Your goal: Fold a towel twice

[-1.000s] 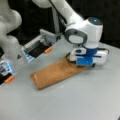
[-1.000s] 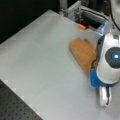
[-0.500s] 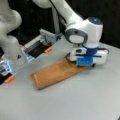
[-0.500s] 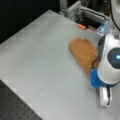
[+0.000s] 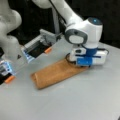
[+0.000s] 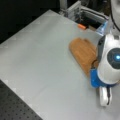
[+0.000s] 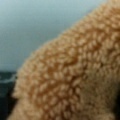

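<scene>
Down low, my gripper [image 5: 80, 65] sits on the right end of the towel [image 5: 56, 73], folded into a long strip on the table [image 6: 37, 55]; my jaws are closing, though how far open they are I cannot tell, no writing readable.

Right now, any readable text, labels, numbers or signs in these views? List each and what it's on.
None readable.
The towel, folded into a long strip, is plain, with no tag showing.
The gripper at the towel's end shows blue and white housing only, no legible marking.
The table is unmarked.
</scene>
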Motion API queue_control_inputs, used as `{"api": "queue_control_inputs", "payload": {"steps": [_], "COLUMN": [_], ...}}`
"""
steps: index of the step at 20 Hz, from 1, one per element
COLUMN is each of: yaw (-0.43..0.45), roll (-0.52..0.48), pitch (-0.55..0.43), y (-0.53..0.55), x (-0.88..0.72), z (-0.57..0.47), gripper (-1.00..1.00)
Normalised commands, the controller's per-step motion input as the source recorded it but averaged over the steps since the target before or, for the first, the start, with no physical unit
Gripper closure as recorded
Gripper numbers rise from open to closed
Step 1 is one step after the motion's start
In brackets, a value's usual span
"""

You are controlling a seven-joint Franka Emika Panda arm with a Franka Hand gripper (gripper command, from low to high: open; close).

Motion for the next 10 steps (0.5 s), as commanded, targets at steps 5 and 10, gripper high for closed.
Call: {"api": "queue_control_inputs", "payload": {"steps": [5,10], "yaw": [0.030,0.076], "roll": [-0.218,-0.173], "pitch": [-0.117,-0.066], "y": [0.01,0.02], "x": [0.05,0.09], "z": [-0.13,0.05], "gripper": [1.00,1.00]}}
